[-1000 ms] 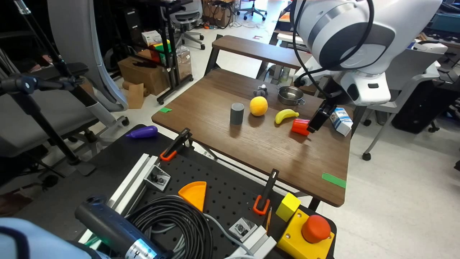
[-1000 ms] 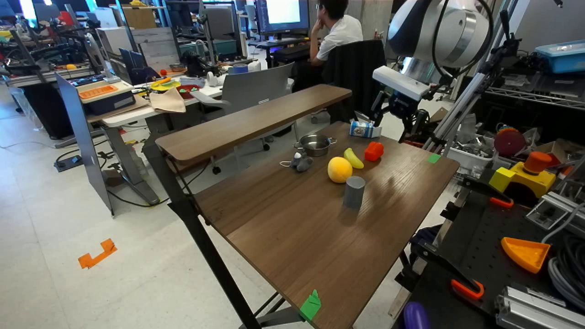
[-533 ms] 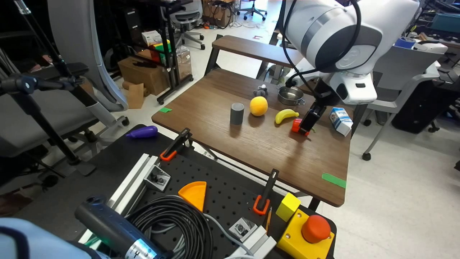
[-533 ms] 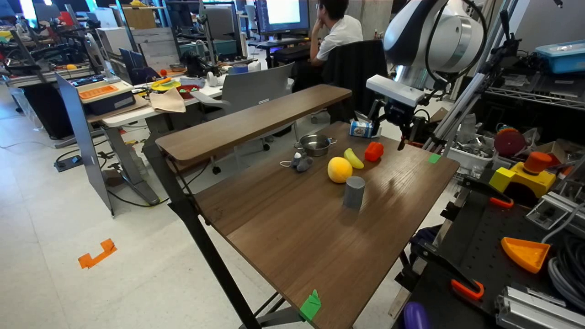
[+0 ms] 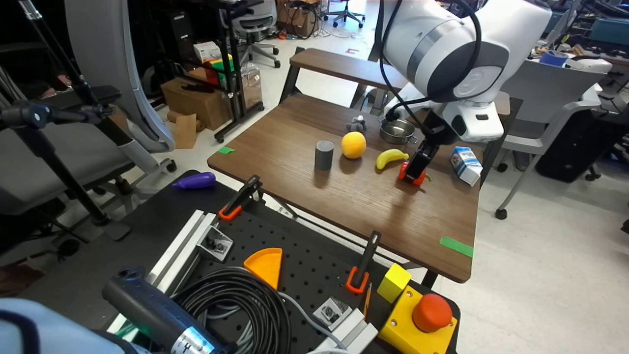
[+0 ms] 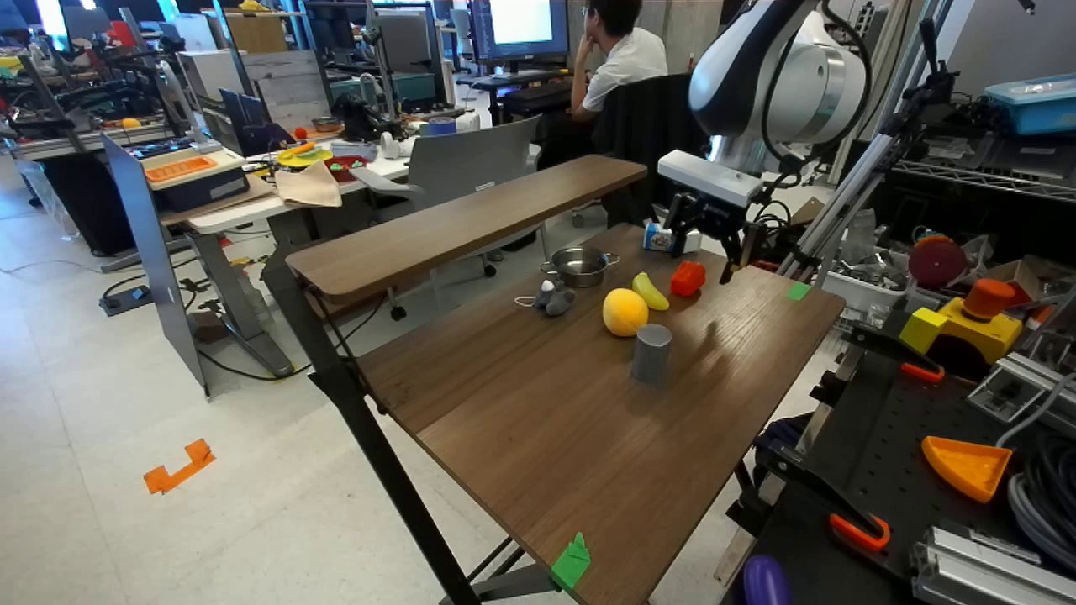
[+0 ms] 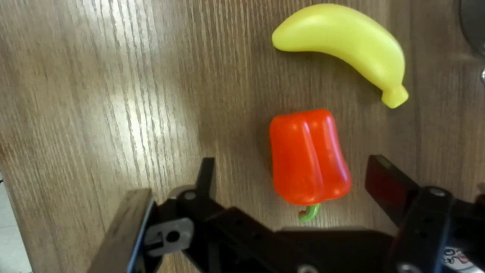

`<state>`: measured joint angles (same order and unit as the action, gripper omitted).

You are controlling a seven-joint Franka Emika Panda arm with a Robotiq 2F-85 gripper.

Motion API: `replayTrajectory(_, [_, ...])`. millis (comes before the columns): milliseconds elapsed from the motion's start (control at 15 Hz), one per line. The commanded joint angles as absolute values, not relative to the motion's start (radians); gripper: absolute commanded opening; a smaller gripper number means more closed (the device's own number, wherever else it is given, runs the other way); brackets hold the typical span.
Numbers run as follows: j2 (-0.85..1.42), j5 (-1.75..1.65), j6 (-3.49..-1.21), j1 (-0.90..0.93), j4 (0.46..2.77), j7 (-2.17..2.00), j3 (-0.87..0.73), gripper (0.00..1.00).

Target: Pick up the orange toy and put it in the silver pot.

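The orange toy is a red-orange bell pepper with a green stem, lying on the table. It shows in both exterior views (image 5: 403, 173) (image 6: 688, 279) and in the wrist view (image 7: 307, 159). My gripper (image 7: 291, 163) is open and empty. Its two fingers stand apart to either side of the pepper's stem end, without visible contact; the pepper is nearer the right finger in the wrist view. In an exterior view the gripper (image 5: 414, 172) partly covers the pepper. The silver pot (image 6: 580, 273), with two handles, stands on the table in both exterior views (image 5: 397, 139).
A yellow banana (image 7: 341, 34) lies close to the pepper. A yellow-orange ball (image 6: 625, 313), a grey cylinder (image 6: 651, 357) and a grey mouse toy (image 6: 552, 298) are also on the table. A blue-white carton (image 5: 466, 165) lies beside the gripper. A raised shelf (image 6: 471, 223) runs behind the pot.
My gripper has moved toward the pepper and lower, going left in both exterior views. The pepper, the pot and the other objects have not moved.
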<state>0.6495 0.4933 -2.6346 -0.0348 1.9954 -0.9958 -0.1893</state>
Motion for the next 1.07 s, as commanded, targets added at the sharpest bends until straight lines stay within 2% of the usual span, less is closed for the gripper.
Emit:
replayTrajectory(0, [0.696,0.457,-2.595,-0.048,1.925,-1.038,-0.175,1.00])
replayTrajectory(600, [0.752,0.453,-2.593,-0.043,1.855,-1.048,-0.176,1.00])
replayTrajectory(667, [0.755,0.448,-2.587,-0.040,1.850,-1.054,-0.181,0.75])
replayTrajectory(800, [0.758,0.435,-2.583,-0.036,1.846,-1.064,-0.186,0.71])
replayTrajectory(1000, [0.752,0.410,-2.578,-0.033,1.849,-1.078,-0.189,0.45])
